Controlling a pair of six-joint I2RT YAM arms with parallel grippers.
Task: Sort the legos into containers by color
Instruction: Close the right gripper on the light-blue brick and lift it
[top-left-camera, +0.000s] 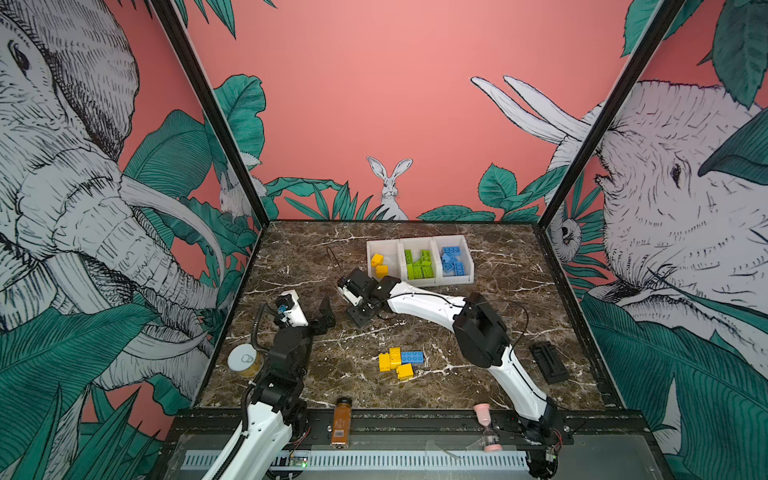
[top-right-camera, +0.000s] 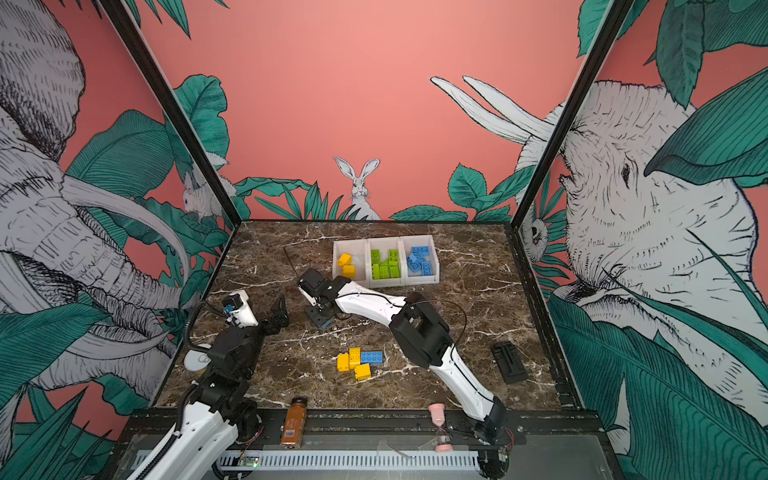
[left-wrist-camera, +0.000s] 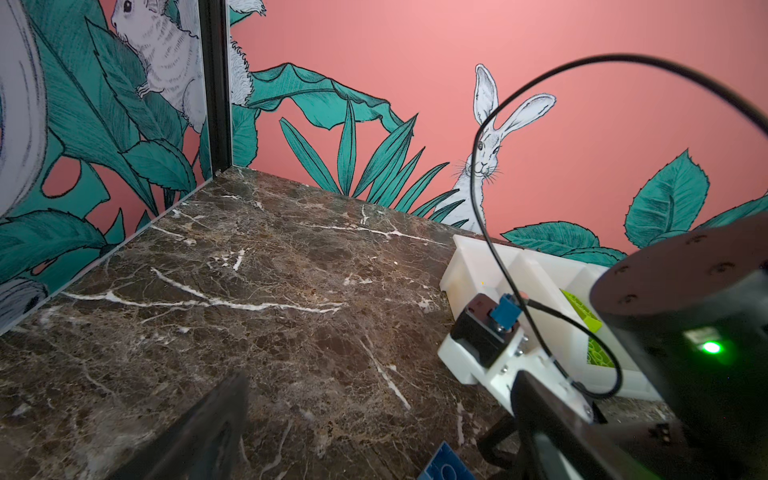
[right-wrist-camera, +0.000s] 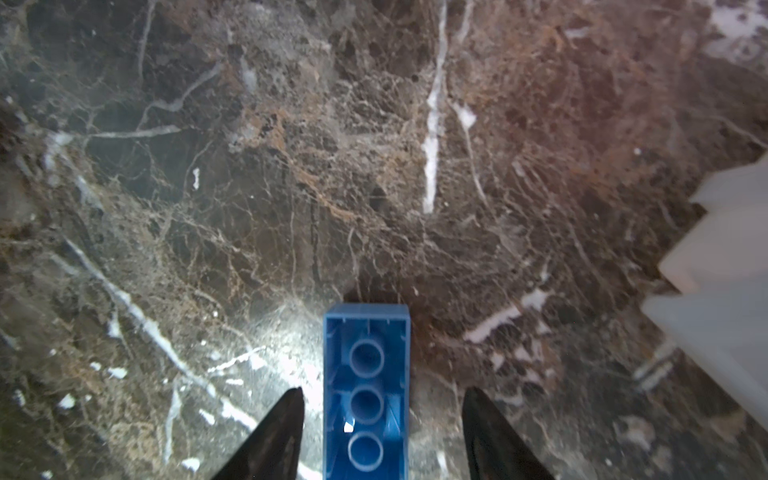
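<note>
The right jaws straddle a blue lego (right-wrist-camera: 365, 390), hollow underside showing, on the worktop (right-wrist-camera: 291, 166), gaps either side, seemingly not gripping; the left jaws stand wide open.

- L arm (top-left-camera: 286, 361): folded at near-left, wrist raised over the table.
- L gripper (top-left-camera: 326, 316): aimed far-right, jaws spread wide.
- R arm (top-left-camera: 428, 305): stretched from near-right across mid, twd far-left.
- R gripper (top-left-camera: 358, 316): pointing down, jaws partly apart.
</note>
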